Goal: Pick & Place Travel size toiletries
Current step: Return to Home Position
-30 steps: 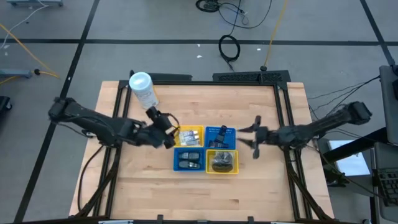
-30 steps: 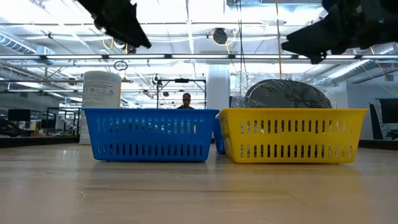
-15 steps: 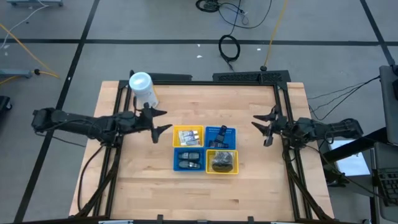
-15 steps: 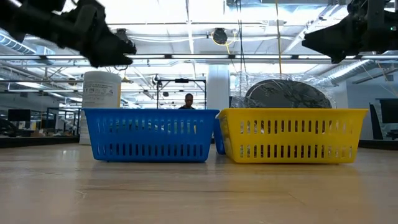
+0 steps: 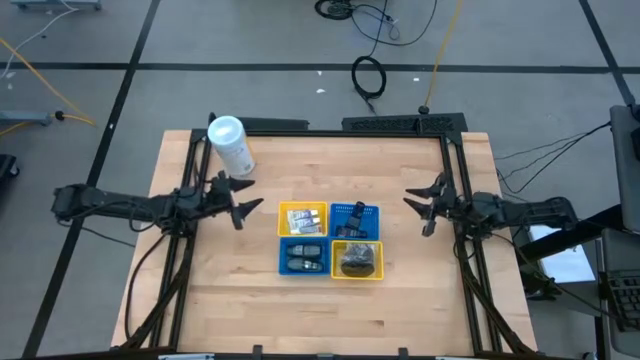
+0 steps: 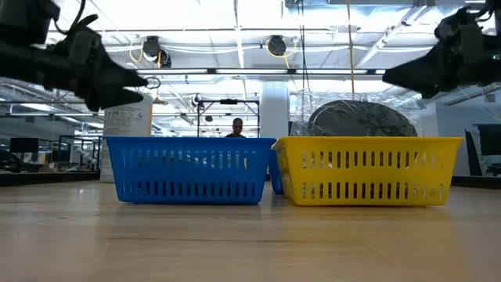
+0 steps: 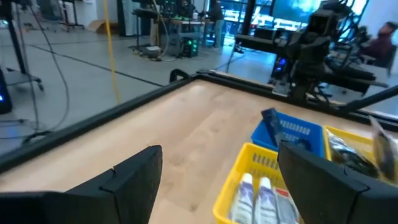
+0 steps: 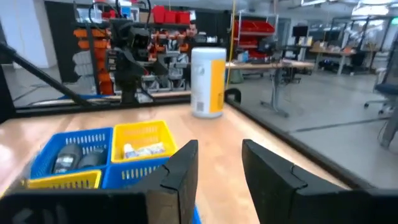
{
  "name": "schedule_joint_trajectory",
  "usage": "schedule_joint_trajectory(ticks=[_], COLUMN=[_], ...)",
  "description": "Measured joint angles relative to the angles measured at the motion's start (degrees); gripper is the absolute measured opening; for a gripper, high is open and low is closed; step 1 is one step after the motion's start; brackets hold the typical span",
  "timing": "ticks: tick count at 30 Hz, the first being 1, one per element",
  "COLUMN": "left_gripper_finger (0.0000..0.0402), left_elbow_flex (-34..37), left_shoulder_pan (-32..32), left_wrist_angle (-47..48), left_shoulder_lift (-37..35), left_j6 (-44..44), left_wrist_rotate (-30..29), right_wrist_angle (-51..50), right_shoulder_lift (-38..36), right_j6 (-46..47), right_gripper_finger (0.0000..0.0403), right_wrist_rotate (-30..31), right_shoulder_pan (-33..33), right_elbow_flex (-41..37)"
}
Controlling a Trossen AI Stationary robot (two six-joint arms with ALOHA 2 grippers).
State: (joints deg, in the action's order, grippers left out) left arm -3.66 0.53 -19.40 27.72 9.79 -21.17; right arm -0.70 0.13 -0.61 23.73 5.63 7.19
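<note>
Holding my left claw (image 5: 249, 194) spread and empty near the surface's (image 5: 400, 300) left edge, I see the travel size toiletries (image 5: 303, 220) lying in the baskets (image 5: 329, 222) mid-surface, and my right claw (image 5: 416, 212) partly shut near the right edge. Light, small, likely slippery: I'd pinch each across its middle.

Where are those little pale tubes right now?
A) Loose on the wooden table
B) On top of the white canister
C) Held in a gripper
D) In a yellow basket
D: the pale tubes lie side by side inside the yellow basket, the one of the four nearest the white canister.
</note>
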Motion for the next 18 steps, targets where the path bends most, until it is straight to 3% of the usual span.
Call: schedule_joint_trajectory(ticks=[4,11,18], left_gripper_finger=[0.0310,0.0314,0.0313], left_elbow_flex=[3.0,2.8,2.8], left_shoulder_pan=[-2.2,-6.3,-6.7], left_wrist_angle=[1.4,6.1,6.8], left_shoulder_lift=[-3.0,-3.4,-2.9], left_j6=[2.1,10.0,15.4], left_wrist_rotate=[-1.7,-13.8,-13.1], right_wrist_angle=[3.3,4.0,4.0], right_shoulder_lift=[0.0,0.0,0.5], right_j6=[1.1,1.5,6.4], right_gripper_finger=[0.0116,0.0116,0.0116], right_wrist_rotate=[-0.3,-5.9,-5.9], right_shoulder_pan=[0.0,0.0,0.0], right_elbow_flex=[-3.5,-5.1,-5.1])
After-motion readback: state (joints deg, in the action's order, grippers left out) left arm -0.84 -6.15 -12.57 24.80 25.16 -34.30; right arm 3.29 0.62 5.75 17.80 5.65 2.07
